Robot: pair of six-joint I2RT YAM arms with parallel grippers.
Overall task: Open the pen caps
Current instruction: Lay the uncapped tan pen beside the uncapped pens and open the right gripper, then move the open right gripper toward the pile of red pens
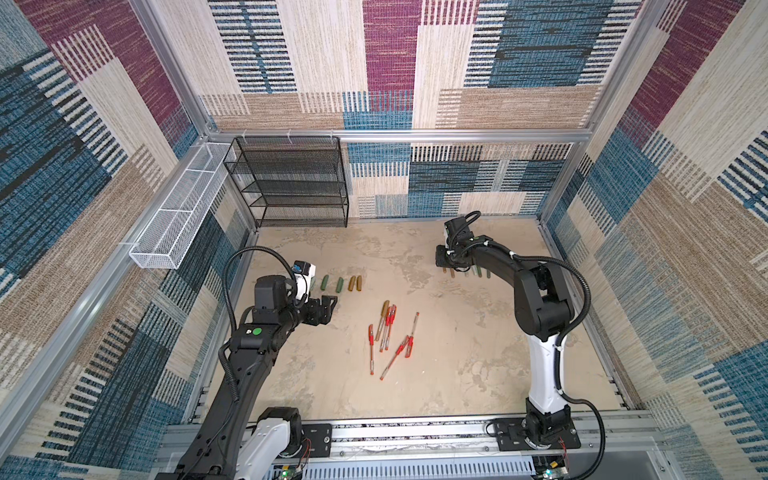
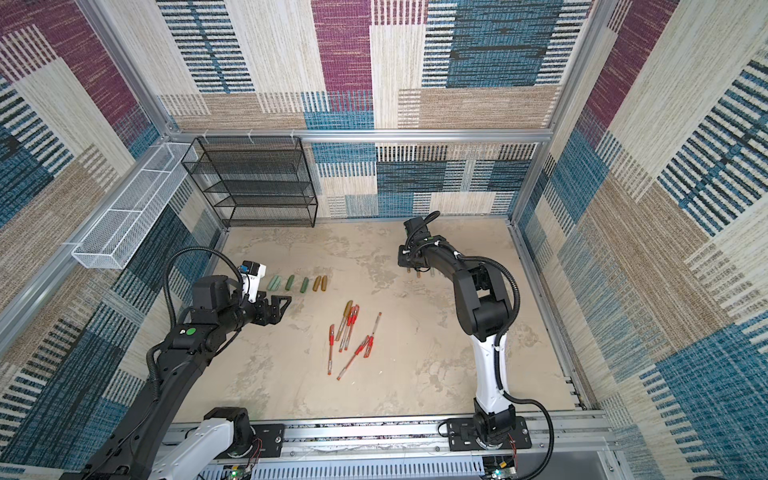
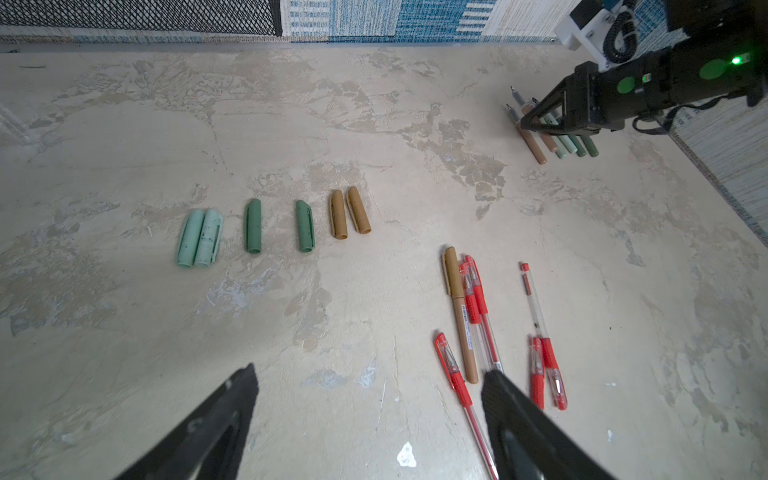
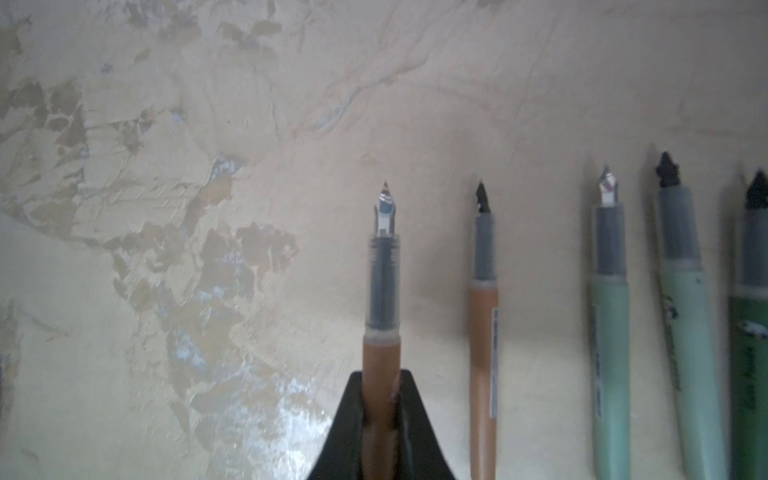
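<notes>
Loose pen caps lie in a row at the left: a pale mint pair (image 3: 199, 239), two dark green (image 3: 253, 226), two gold-brown (image 3: 349, 212), also in both top views (image 1: 340, 284) (image 2: 305, 284). My left gripper (image 3: 369, 371) (image 1: 330, 305) hangs open and empty just in front of that row. A heap of capped pens, one brown (image 3: 451, 270) and several red (image 1: 390, 336), lies mid-table. At the back right, my right gripper (image 4: 381, 376) (image 1: 442, 259) is shut on an uncapped brown pen barrel (image 4: 381, 291), low beside a row of uncapped barrels (image 4: 609, 332).
A black mesh shelf (image 1: 291, 183) stands against the back wall at the left. A white mesh basket (image 1: 174, 220) hangs on the left wall. Patterned walls enclose the table, and a metal rail (image 1: 415, 434) with both arm bases runs along the front.
</notes>
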